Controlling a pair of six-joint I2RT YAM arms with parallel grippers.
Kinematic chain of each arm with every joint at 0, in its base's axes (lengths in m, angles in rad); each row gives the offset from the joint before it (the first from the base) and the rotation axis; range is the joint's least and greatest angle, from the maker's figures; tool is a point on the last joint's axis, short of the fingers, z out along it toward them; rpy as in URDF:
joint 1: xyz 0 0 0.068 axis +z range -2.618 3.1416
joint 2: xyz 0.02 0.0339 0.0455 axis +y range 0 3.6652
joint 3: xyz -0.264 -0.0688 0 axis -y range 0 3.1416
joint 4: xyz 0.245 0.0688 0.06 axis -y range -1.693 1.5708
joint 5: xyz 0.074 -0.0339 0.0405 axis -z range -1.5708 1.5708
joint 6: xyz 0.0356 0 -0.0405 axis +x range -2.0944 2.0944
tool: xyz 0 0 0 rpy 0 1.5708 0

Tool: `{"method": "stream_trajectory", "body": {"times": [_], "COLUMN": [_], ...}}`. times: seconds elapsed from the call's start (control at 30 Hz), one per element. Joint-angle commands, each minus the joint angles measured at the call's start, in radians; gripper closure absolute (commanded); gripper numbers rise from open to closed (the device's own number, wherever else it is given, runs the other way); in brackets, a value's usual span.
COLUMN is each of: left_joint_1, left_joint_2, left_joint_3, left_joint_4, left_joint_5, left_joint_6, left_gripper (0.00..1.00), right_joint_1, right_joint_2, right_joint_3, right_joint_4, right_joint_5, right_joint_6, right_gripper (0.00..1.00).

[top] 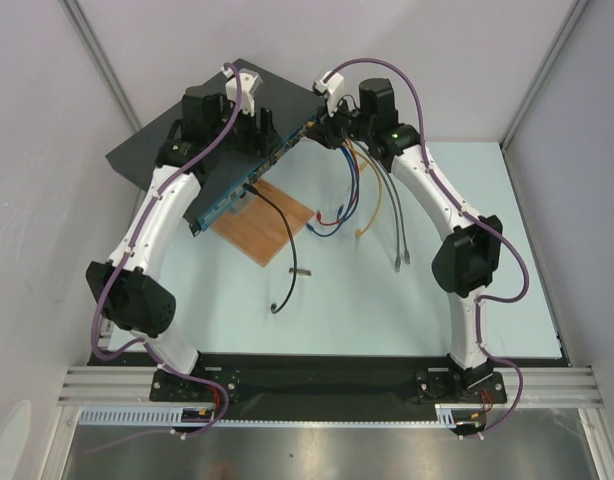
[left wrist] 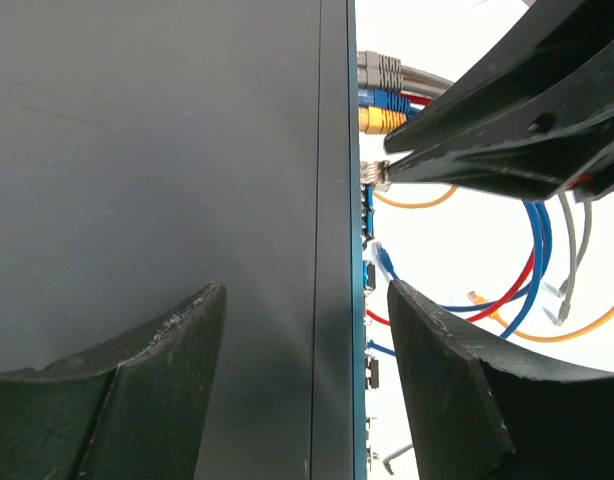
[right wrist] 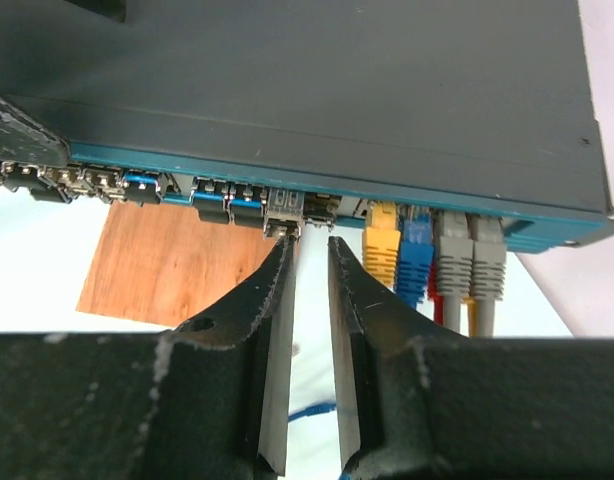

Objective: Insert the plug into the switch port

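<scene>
The switch (top: 177, 140) is a flat dark box with a blue front face carrying a row of ports (right wrist: 217, 190). A small silver plug (right wrist: 284, 212) sits in a port at the middle of that row. My right gripper (right wrist: 309, 245) is just below it with a narrow gap and nothing between the jaws; its left fingertip touches the plug. In the left wrist view the plug (left wrist: 377, 172) shows at the right gripper's tips. My left gripper (left wrist: 307, 300) is open, one finger over the switch's top (left wrist: 137, 150) and the other in front of the blue face.
Yellow (right wrist: 383, 245), blue (right wrist: 415, 250) and grey (right wrist: 455, 255) cable plugs sit in ports to the right. A brown wooden board (top: 264, 222) lies under the switch's front. A black cable (top: 287, 240) and loose coloured cables (top: 362, 200) lie on the table.
</scene>
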Motion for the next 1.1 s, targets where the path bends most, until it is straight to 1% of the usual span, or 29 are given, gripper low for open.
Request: {"method": "stream_trajectory", "body": {"times": [0.0, 0.13, 0.4, 0.7, 0.93, 1.03, 1.07], "left_joint_1": [0.005, 0.005, 0.005, 0.005, 0.008, 0.014, 0.019], "left_joint_2": [0.011, 0.016, 0.025, 0.034, 0.034, 0.028, 0.027], "left_joint_3": [0.058, 0.063, 0.069, 0.063, 0.061, 0.063, 0.065], "left_joint_4": [0.016, 0.012, 0.012, 0.010, 0.001, 0.003, 0.006], "left_joint_5": [0.012, 0.013, 0.015, 0.019, 0.022, 0.027, 0.031], "left_joint_6": [0.001, 0.008, 0.009, 0.001, 0.011, 0.006, 0.000], "left_gripper": [0.29, 0.29, 0.29, 0.30, 0.30, 0.30, 0.30], "right_joint_1": [0.010, 0.013, 0.018, 0.038, 0.061, 0.044, 0.029], "right_joint_2": [0.022, 0.034, 0.082, 0.140, 0.169, 0.137, 0.088], "right_joint_3": [0.063, 0.070, 0.086, 0.148, 0.183, 0.153, 0.128], "right_joint_4": [0.040, 0.063, 0.163, 0.249, 0.257, 0.202, 0.191], "right_joint_5": [-0.005, -0.004, 0.010, -0.051, -0.076, -0.085, -0.108], "right_joint_6": [0.020, 0.037, 0.101, 0.150, 0.135, 0.112, 0.109], "right_gripper": [0.78, 0.78, 0.78, 0.79, 0.79, 0.80, 0.79]}}
